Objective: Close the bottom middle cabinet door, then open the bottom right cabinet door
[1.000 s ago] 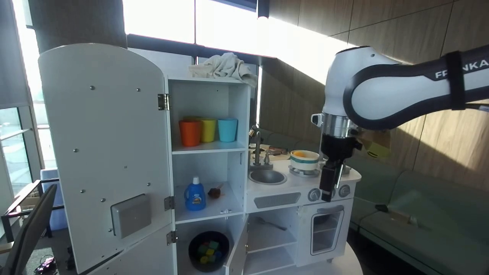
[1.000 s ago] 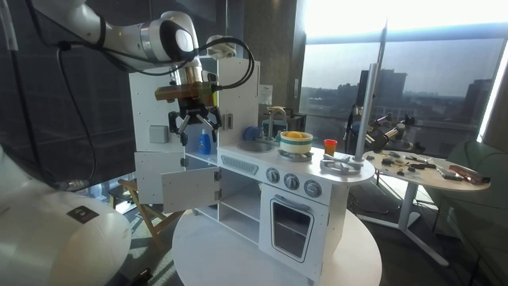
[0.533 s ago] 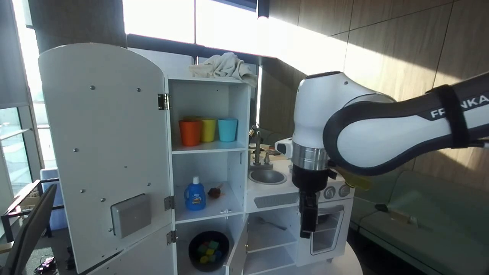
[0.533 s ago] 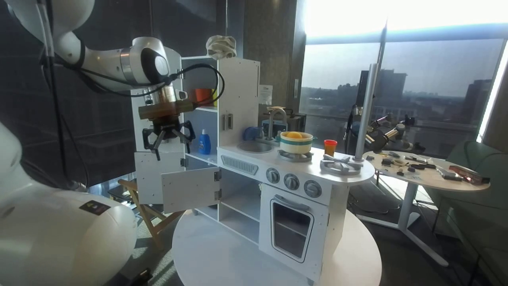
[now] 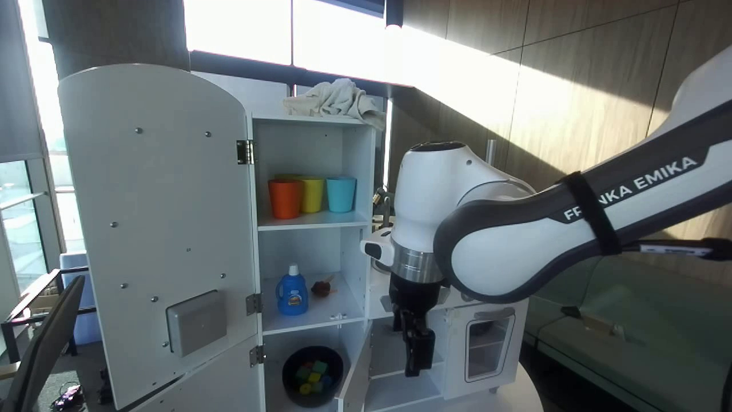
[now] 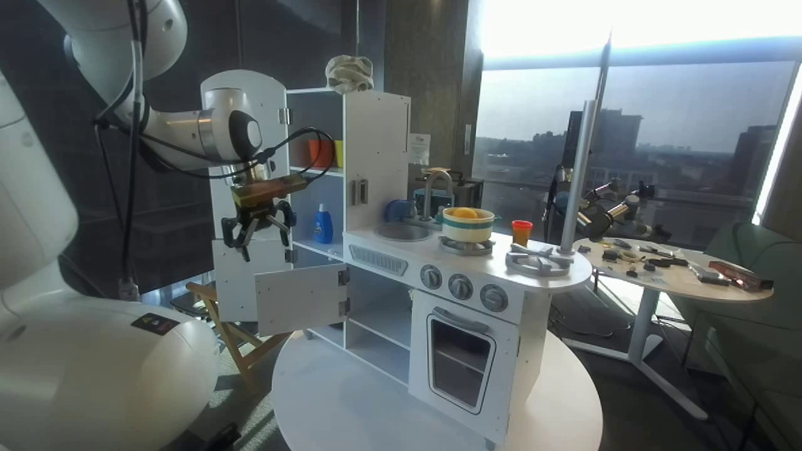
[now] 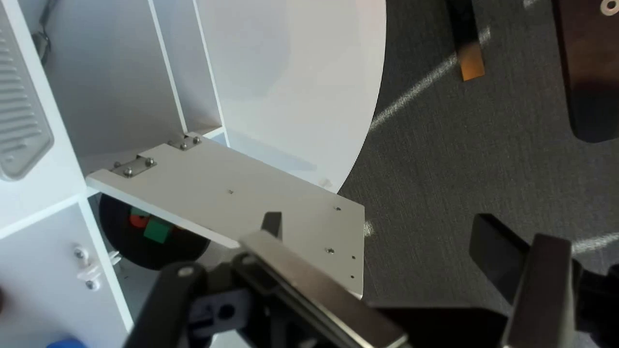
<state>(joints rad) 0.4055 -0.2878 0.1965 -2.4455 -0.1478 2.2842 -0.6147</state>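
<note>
The bottom middle cabinet door, a plain white panel, stands swung open, shown in both exterior views [image 5: 354, 379] [image 6: 301, 300]. In the wrist view the panel [image 7: 290, 193] runs from its hinges toward my jaws. The bottom right cabinet door, with a rectangular window, is shut in both exterior views [image 5: 489, 343] [image 6: 462, 363]. It is out of the wrist view. My gripper [image 6: 265, 247] is open and empty, pointing down above the middle door's free end. It also shows in an exterior view [image 5: 408, 350] and the wrist view [image 7: 385, 237], where one finger overlaps the panel. Contact is not seen.
The tall fridge-like door [image 5: 154, 229] stands open beside shelves with cups and a blue bottle [image 5: 292, 293]. A dark bowl [image 5: 312, 376] with blocks sits low down. A pot [image 6: 467, 225] is on the stove. A silver pole [image 6: 579, 175] rises at the counter's end.
My arm and open gripper have moved down and across from the stove side to the open middle door. Both cabinet doors have stayed as they were.
</note>
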